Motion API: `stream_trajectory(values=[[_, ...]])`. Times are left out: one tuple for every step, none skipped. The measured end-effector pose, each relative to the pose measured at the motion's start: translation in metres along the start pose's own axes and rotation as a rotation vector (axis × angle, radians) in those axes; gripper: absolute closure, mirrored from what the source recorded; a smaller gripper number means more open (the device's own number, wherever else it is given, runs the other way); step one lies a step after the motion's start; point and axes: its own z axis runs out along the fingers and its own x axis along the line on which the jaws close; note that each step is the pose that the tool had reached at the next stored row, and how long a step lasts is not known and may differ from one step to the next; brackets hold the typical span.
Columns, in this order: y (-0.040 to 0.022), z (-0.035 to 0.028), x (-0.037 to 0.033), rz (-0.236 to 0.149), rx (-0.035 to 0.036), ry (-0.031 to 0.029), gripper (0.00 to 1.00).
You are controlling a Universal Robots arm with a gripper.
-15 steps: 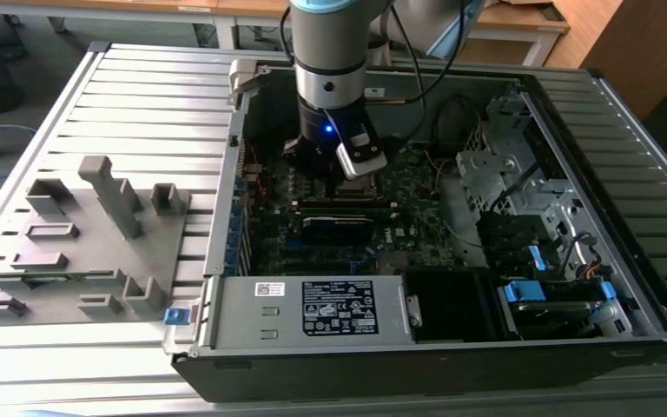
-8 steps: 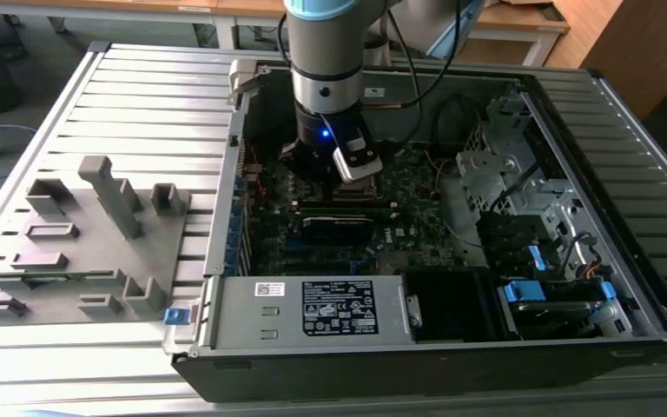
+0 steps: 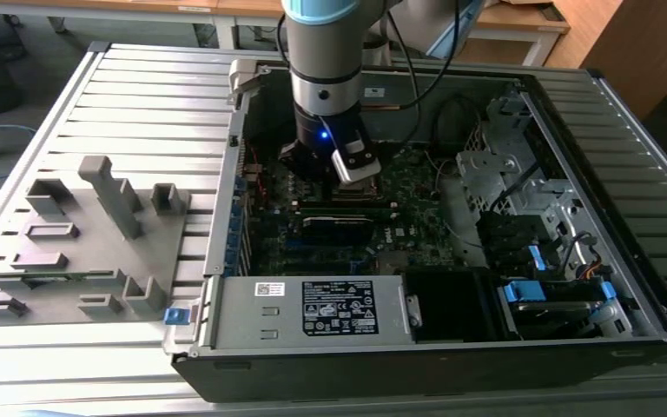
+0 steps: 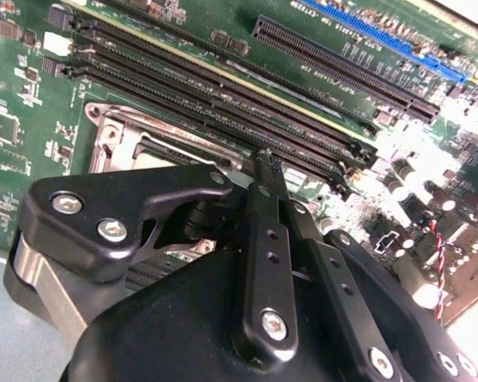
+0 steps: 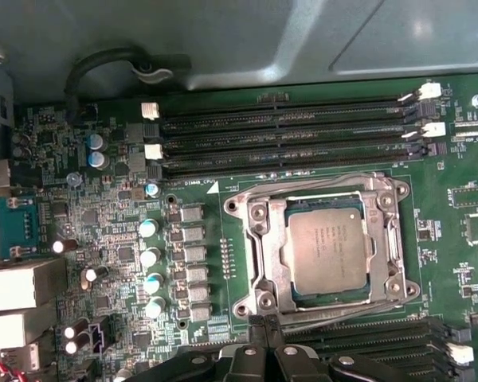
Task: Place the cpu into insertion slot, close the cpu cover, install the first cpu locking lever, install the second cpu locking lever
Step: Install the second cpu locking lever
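My tool (image 4: 267, 163), fingers closed together and empty, hovered just beside the cpu (image 5: 327, 247), seated under the closed cpu cover (image 5: 264, 263).

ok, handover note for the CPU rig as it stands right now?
Gripper: shut, holding nothing, poised over the motherboard beside the insertion slot.
The cpu sits in the slot, and the cpu cover lies flat around it.
Done: cpu placed, cover closed.
Locking levers: I cannot tell from these views whether either is latched; check both before moving on.
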Motion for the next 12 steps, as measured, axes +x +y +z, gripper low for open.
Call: stream_trajectory(values=[[0.0, 0.0002, 0.0, 0.0, -0.0032, 0.0003, 0.9], [0.0, 0.0004, 0.0001, 0.0, -0.0066, 0.0006, 0.9], [-0.0001, 0.0005, 0.0002, 0.001, -0.0098, 0.001, 0.9], [-0.0001, 0.0008, 0.0005, 0.001, -0.0134, 0.0014, 0.9], [-0.0001, 0.001, 0.0007, 0.001, -0.0168, 0.0018, 0.9], [-0.0001, 0.0012, 0.0008, 0.002, -0.0197, 0.0021, 0.9], [-0.0001, 0.0014, 0.0008, 0.002, -0.0214, 0.0023, 0.9], [-0.0001, 0.0015, 0.0008, 0.002, -0.0218, 0.0023, 0.9], [-0.0001, 0.0015, 0.0008, 0.002, -0.022, 0.0023, 0.9], [-0.0001, 0.0016, 0.0009, 0.002, -0.022, 0.0023, 0.9], [-0.0001, 0.0016, 0.0009, 0.002, -0.0221, 0.0023, 0.9], [-0.0002, 0.0017, 0.0009, 0.002, -0.022, 0.0024, 0.9]])
